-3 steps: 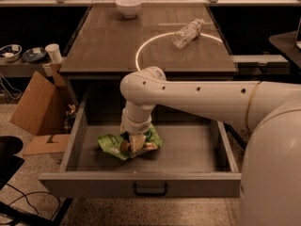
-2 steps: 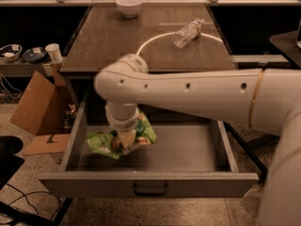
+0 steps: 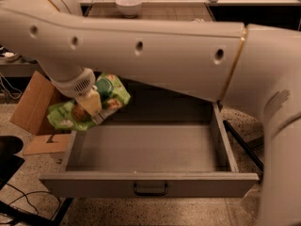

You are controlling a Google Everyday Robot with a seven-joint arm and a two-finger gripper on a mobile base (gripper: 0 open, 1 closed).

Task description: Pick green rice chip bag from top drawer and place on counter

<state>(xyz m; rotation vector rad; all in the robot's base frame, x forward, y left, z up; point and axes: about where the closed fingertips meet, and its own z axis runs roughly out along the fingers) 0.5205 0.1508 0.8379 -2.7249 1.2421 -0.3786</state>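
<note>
My gripper (image 3: pixel 90 108) hangs from the white arm at the left and is shut on the green rice chip bag (image 3: pixel 111 92). The crinkled bag is lifted clear of the top drawer (image 3: pixel 150 183), above the drawer's left wall. The drawer stands open, its grey inside showing nothing in it, its dark bail handle at the front. The arm stretches across the frame and hides nearly all of the counter (image 3: pixel 155 12), of which only a strip at the top shows.
A white bowl (image 3: pixel 129 4) stands at the far edge of the counter. A cardboard box (image 3: pixel 32 103) sits on the floor left of the drawer. A dark object (image 3: pixel 8 147) and cables lie at the lower left.
The gripper has risen with the bag, out of the drawer and to the left. The arm now fills the upper frame and covers the counter and the bottle.
</note>
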